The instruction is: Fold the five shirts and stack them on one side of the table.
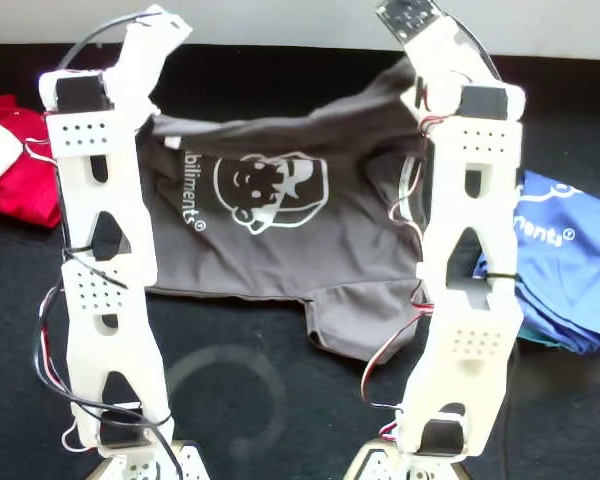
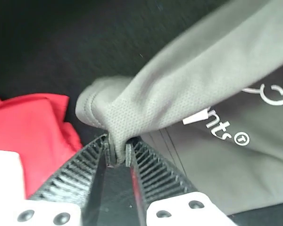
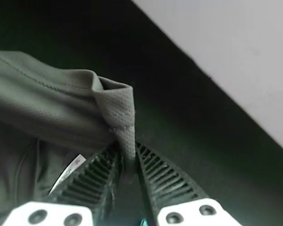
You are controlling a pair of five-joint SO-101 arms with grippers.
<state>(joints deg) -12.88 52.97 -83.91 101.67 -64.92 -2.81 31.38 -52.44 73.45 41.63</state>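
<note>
Currently we have the grey shirt (image 1: 270,240) lying print-up in the middle of the table (image 1: 230,400). Our left claw (image 2: 117,153) pinches one bunched far corner of it and our right claw (image 3: 127,157) pinches another. We judge the task early: this shirt is not yet folded, and the red shirt (image 1: 20,180) and blue shirt (image 1: 570,260) sit at opposite sides, unstacked, folded or not we cannot tell.

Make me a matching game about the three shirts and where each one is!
Things:
1. grey fabric shirt with white print
2. red fabric shirt
3. blue fabric shirt with white print

Places:
A. lying off to the right side
B. pinched by the left gripper and the right gripper
C. lying off to the left side

Pairs: 1-B, 2-C, 3-A
</note>
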